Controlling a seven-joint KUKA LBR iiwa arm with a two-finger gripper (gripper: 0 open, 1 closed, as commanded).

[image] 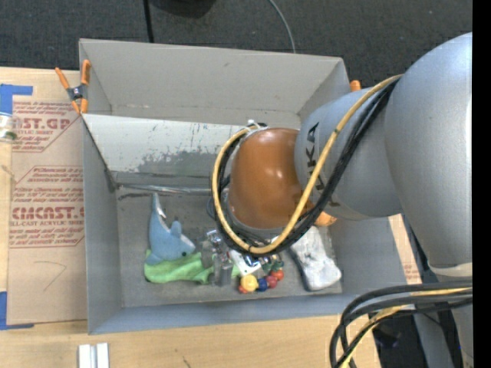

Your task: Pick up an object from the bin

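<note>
My gripper (pixel 222 261) reaches down at the front middle of the bin, mostly hidden under the arm's orange dome. It stands at the right end of a green soft toy (pixel 178 270), touching or nearly touching it. A blue shark-like plush (pixel 167 239) lies just left of it, above the green toy. Right beside the gripper sits a small toy with red, yellow and blue beads (pixel 258 280). I see nothing clearly held.
A white crumpled object (pixel 316 265) lies at the front right of the bin. A small orange piece (pixel 327 219) peeks out by the right wall. The arm covers the bin's middle and right; the back and left floor is bare metal.
</note>
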